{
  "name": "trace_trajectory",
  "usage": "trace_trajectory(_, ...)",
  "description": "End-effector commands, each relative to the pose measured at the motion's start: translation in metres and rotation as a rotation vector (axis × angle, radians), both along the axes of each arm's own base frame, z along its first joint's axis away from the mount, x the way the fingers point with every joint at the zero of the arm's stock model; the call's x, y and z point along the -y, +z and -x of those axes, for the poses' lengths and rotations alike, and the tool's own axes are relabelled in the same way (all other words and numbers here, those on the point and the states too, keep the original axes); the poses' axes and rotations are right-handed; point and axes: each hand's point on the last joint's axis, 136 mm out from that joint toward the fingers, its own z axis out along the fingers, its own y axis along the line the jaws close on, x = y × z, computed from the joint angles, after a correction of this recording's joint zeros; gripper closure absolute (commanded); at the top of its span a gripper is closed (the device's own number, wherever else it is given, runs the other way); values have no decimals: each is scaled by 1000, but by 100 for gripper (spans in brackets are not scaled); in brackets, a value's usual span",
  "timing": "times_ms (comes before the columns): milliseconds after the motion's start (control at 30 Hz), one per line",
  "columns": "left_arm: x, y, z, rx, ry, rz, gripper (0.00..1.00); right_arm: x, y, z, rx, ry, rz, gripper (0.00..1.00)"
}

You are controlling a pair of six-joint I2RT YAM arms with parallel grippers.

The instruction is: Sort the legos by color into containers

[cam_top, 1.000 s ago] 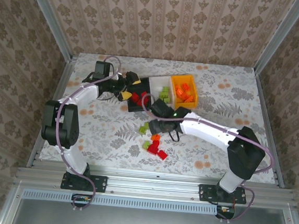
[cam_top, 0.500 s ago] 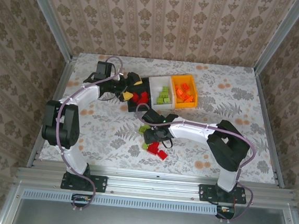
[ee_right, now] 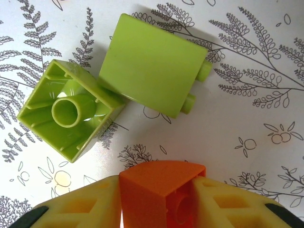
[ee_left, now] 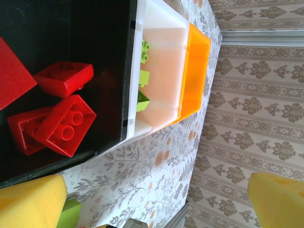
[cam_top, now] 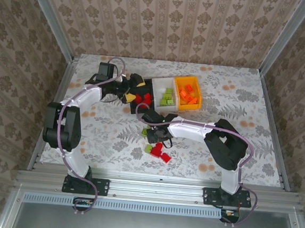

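- Three bins stand joined in a row at the far middle of the surface (cam_top: 102,136). From the top view, the black bin (cam_top: 140,111) is on the left, the white bin (cam_top: 163,83) in the middle and the orange bin (cam_top: 188,79) on the right.
- Several red bricks (ee_left: 64,124) lie in the black bin. A few lime green bricks (ee_left: 144,77) lie in the white bin, close to the wall it shares with the orange one. Orange bricks (cam_top: 188,96) fill part of the orange bin.
- The left pincer (cam_top: 134,90) hangs over the left end of the black bin and is released. Its yellow pads (ee_left: 31,202) stand wide apart with nothing between them.
- In the left wrist view, a bit of green plastic (ee_left: 71,213) shows just beside the nearer pad. Too little of it is visible to tell more.
- The right pincer (ee_right: 159,209) is low over the surface in front of the bins, clenched on a single orange brick (ee_right: 161,187). The brick sits between the two yellow pads and touches both. Whether it is off the surface cannot be told.
- Two lime green pieces lie on the surface just beyond that pincer. The overturned green brick (ee_right: 71,109) shows its hollow underside. The tipped green brick (ee_right: 154,71) lies on its side with its studs pointing sideways. The two touch along one edge.
- In the top view, three loose red bricks (cam_top: 156,150) and one loose green brick (cam_top: 148,148) lie on the surface on the near side of the right pincer, close together.
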Motion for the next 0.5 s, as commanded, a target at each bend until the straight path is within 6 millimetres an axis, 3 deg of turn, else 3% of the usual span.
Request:
trace_trajectory(0,0,21,2,39,-5,25,0,10,-2,-5,23,-2,63,63)
trace_trajectory(167,0,17,2,33,-5,23,0,18,3,-10,70,-19,79,66)
trace_trajectory(467,0,16,2,33,-4,21,0,38,35,-38,160,-75,61,66)
